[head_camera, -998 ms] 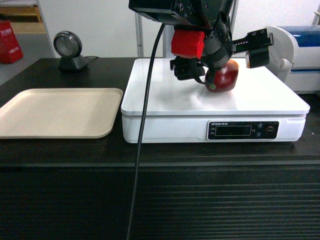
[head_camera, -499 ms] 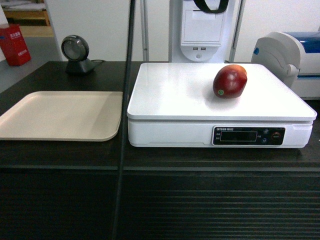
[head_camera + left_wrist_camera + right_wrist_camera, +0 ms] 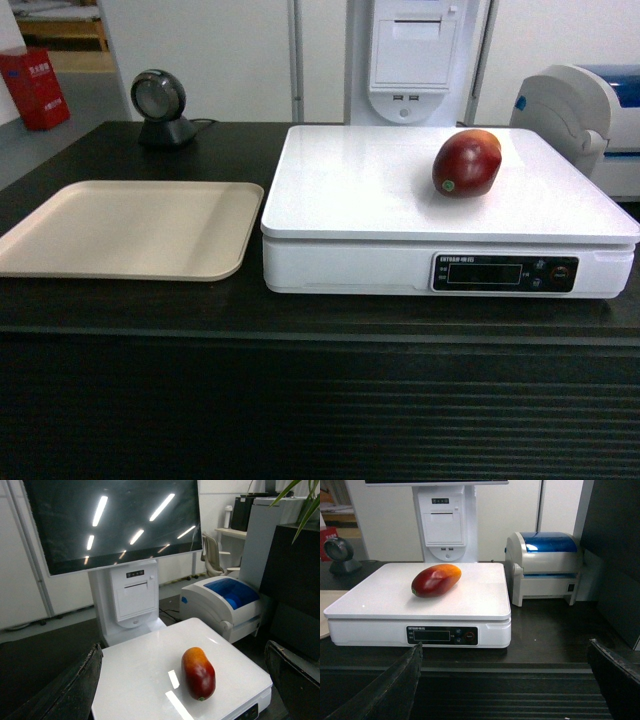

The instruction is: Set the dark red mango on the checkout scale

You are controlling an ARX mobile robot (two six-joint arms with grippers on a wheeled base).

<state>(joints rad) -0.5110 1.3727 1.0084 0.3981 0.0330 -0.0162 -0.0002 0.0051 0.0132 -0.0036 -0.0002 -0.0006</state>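
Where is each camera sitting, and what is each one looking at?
Head: on the robot, facing the checkout front-on and slightly down at the scale and beige tray; no robot parts show.
Left wrist: raised over the counter, looking down across the dark red mango toward the big screen; dark fingers frame the bottom corners.
Right wrist: low before the counter, facing the scale's display; fingers show too.
All three share mango and scale.

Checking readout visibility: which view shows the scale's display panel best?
Right wrist view: the display panel on the scale faces the camera, unobstructed. Head view shows it too, off to the right. Left wrist view catches only a corner.
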